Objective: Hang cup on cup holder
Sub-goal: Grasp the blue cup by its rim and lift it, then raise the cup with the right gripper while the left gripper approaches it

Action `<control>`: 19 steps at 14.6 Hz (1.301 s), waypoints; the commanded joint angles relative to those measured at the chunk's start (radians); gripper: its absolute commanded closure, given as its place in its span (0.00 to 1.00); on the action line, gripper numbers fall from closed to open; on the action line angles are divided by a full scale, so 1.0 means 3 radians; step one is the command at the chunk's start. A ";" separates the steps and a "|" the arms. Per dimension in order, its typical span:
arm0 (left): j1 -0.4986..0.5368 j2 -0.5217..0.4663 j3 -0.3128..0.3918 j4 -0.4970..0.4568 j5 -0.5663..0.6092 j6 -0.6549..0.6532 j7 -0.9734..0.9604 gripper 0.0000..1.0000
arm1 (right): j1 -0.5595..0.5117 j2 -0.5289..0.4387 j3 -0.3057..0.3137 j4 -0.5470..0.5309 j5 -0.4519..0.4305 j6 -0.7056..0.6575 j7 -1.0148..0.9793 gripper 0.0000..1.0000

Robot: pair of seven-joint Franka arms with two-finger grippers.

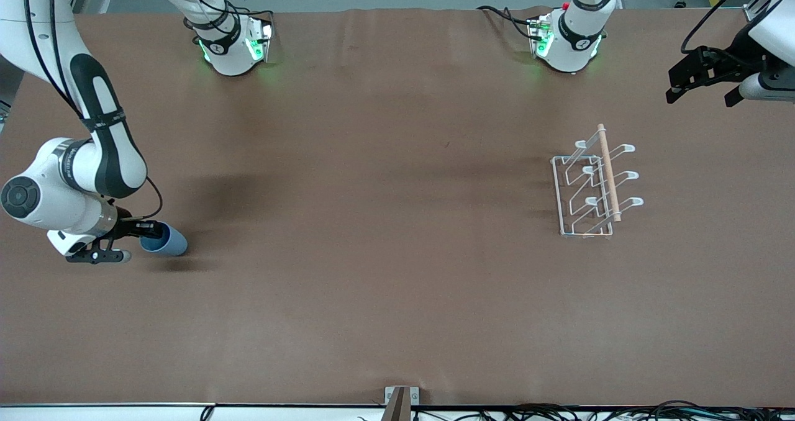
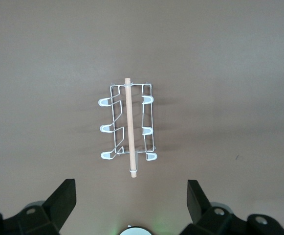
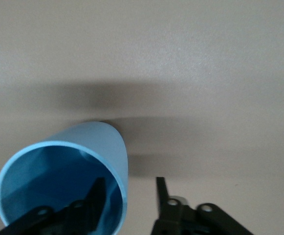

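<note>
The light-blue cup (image 1: 166,241) stands upright on the brown table near the right arm's end, its mouth toward my right gripper (image 1: 146,242). In the right wrist view the cup (image 3: 90,147) fills the lower corner. The right gripper (image 3: 129,181) is open, with one finger inside the mouth and the other outside the wall, a gap showing on both sides. The white wire cup holder (image 1: 608,172) with its wooden rod stands toward the left arm's end. My left gripper (image 1: 702,76) is open and empty, up in the air beside the holder, which shows in the left wrist view (image 2: 129,127).
The brown table cover (image 1: 385,253) lies flat between cup and holder. The two arm bases (image 1: 233,48) (image 1: 568,42) stand along the table edge farthest from the front camera. Cables run along the edge nearest to it.
</note>
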 commanded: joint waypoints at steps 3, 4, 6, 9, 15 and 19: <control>0.0018 0.0040 -0.0008 0.0068 -0.0038 -0.0041 0.0025 0.00 | -0.0021 0.0021 0.0032 0.0056 0.0060 -0.0052 -0.0040 0.99; 0.0018 0.0040 -0.0008 0.0068 -0.0038 -0.0041 0.0025 0.00 | -0.0011 -0.0014 0.0037 0.0056 0.0060 -0.0118 -0.0040 0.99; 0.0018 0.0040 -0.0008 0.0068 -0.0038 -0.0041 0.0025 0.00 | -0.0006 -0.0203 0.0062 0.0056 0.0070 -0.0363 -0.0056 1.00; 0.0018 0.0040 -0.0008 0.0063 -0.0038 -0.0041 0.0025 0.00 | 0.0004 -0.0423 0.0221 0.0056 0.0360 -0.0716 -0.0056 1.00; 0.0008 0.0071 -0.0008 0.0073 -0.0221 -0.0031 0.0015 0.00 | 0.0010 -0.0689 0.0573 0.0066 0.1350 -0.1319 -0.0045 1.00; -0.0293 0.0163 -0.0273 0.0089 -0.0458 0.0147 -0.0011 0.00 | 0.0106 -0.0710 0.0686 0.0061 0.2512 -0.1622 -0.0056 1.00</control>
